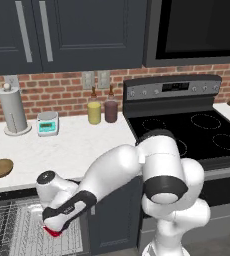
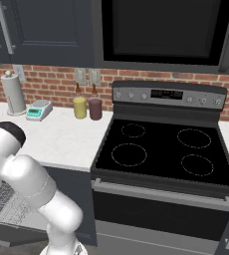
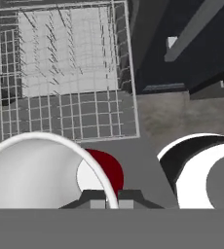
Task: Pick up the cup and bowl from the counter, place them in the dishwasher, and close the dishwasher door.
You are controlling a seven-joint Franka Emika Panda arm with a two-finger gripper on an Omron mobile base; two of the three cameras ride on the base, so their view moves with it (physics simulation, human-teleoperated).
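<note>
The jaws are clamped on the rim of the red cup (image 3: pixel 100 172), pinching its white wall from both sides. The gripper (image 1: pixel 54 229) holds the cup low over the white wire rack (image 1: pixel 17 225) of the open dishwasher (image 1: pixel 2 197). The wooden bowl (image 1: pixel 0 167) sits on the marble worktop (image 1: pixel 77 142) above, well apart.

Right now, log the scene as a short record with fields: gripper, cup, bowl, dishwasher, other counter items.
gripper: gripper shut on the cup's rim, low over the open dishwasher
cup: red cup held in the fingers, above the white wire rack
bowl: brown bowl on the counter, at its left end, not yet picked up
dishwasher: dishwasher open, rack pulled out, door not yet closed
other counter items: paper towel roll, small scale, yellow jar, maroon jar
</note>
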